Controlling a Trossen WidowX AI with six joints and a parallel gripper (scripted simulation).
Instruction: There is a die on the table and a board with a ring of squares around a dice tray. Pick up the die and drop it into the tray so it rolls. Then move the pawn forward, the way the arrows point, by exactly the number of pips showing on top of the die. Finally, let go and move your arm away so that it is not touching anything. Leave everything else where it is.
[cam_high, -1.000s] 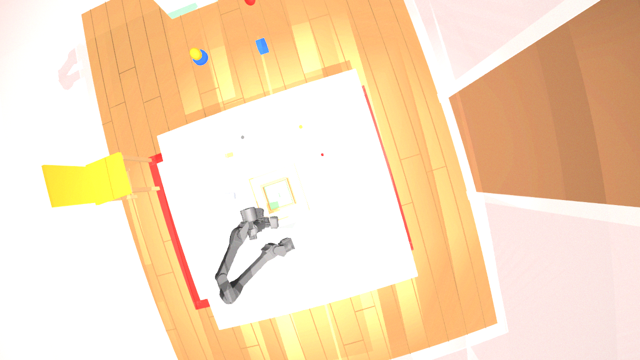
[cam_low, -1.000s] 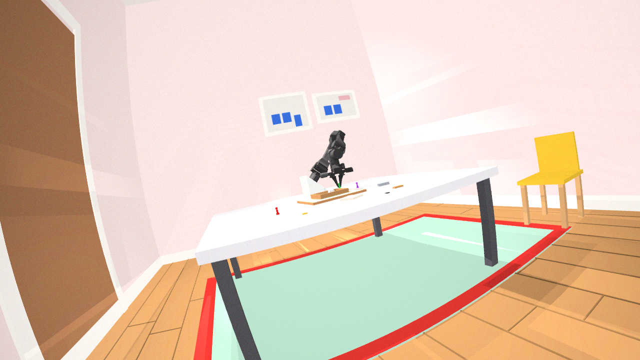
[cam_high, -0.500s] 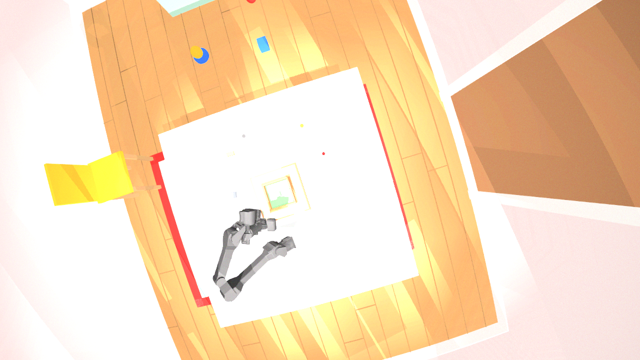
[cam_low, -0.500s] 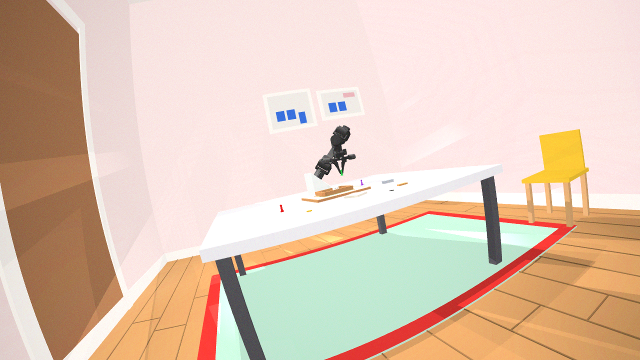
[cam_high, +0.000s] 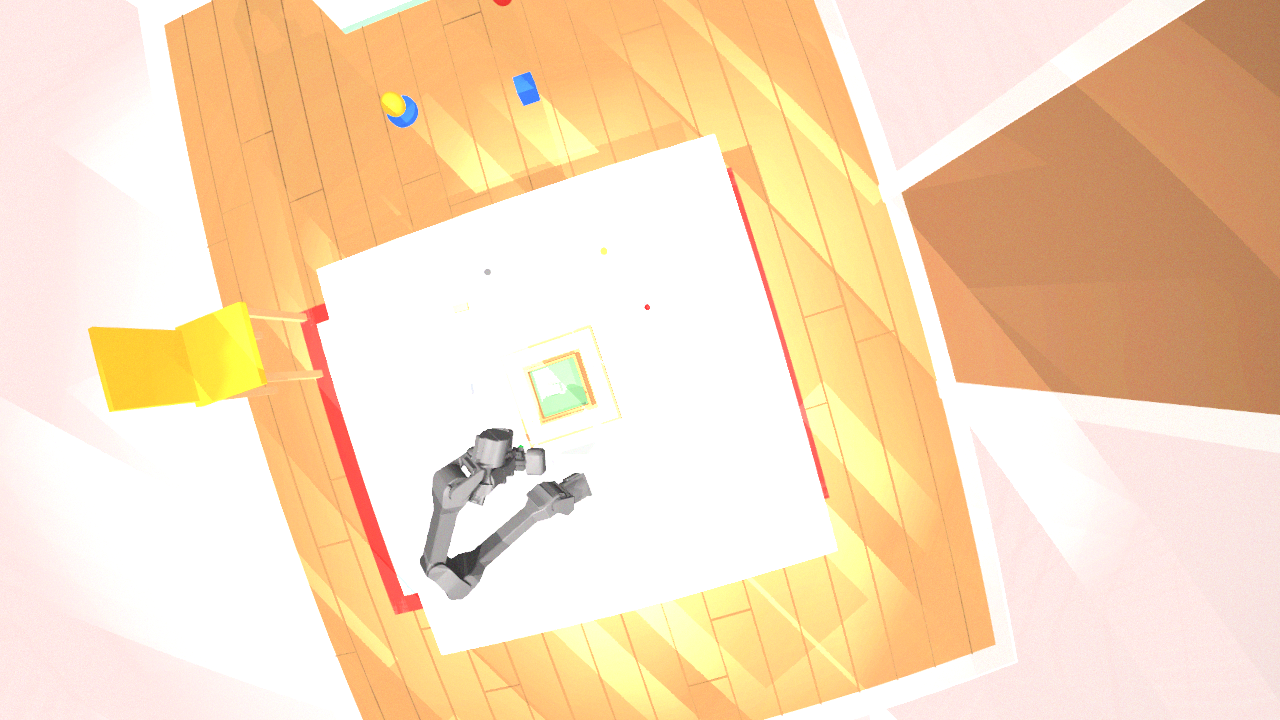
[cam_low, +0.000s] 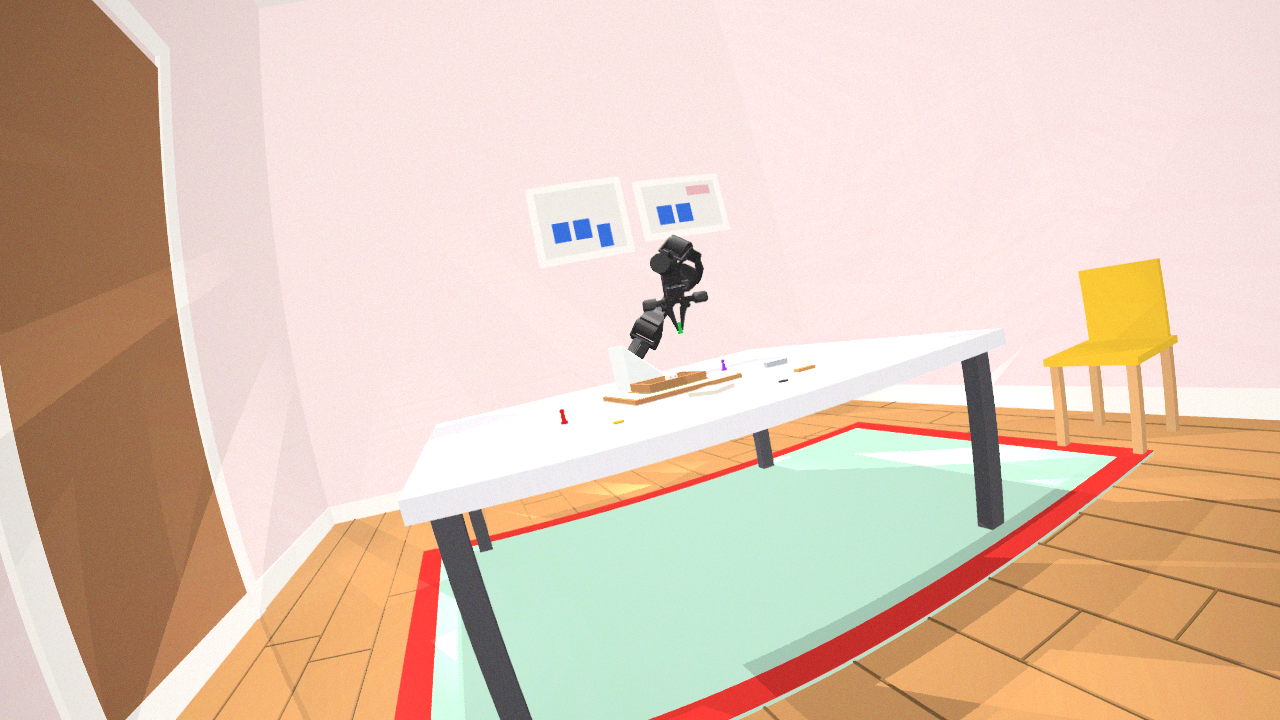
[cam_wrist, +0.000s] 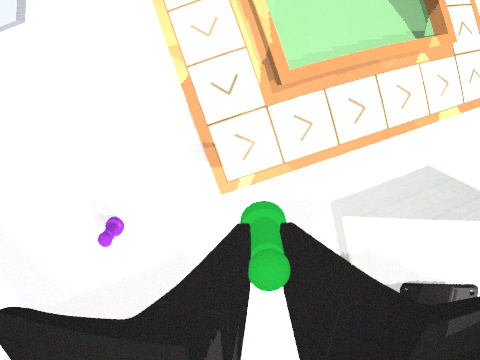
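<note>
My gripper (cam_high: 520, 446) (cam_low: 680, 325) (cam_wrist: 264, 235) is shut on the green pawn (cam_low: 680, 328) (cam_wrist: 269, 270). It holds the pawn upright, well above the table, with the fingertips on its narrow middle. In the wrist view the pawn shows just outside the near-left corner of the board (cam_high: 599, 376) (cam_low: 626, 400) (cam_wrist: 204, 131). The corner square's arrow points right, along the near row. The dice tray (cam_high: 587, 380) (cam_low: 657, 385) (cam_wrist: 360, 57) has a green floor and wooden walls. A tiny white thing in it, likely the die, shows in the exterior view; its pips cannot be read.
A purple pawn (cam_low: 723, 365) (cam_wrist: 112, 230) stands left of the board. A white wedge (cam_low: 631, 368) (cam_wrist: 400, 240) is close by the board's near side. A red pawn (cam_high: 647, 307) (cam_low: 563, 416), a yellow piece (cam_high: 604, 251) (cam_low: 618, 421) and an orange block (cam_low: 804, 368) lie farther off.
</note>
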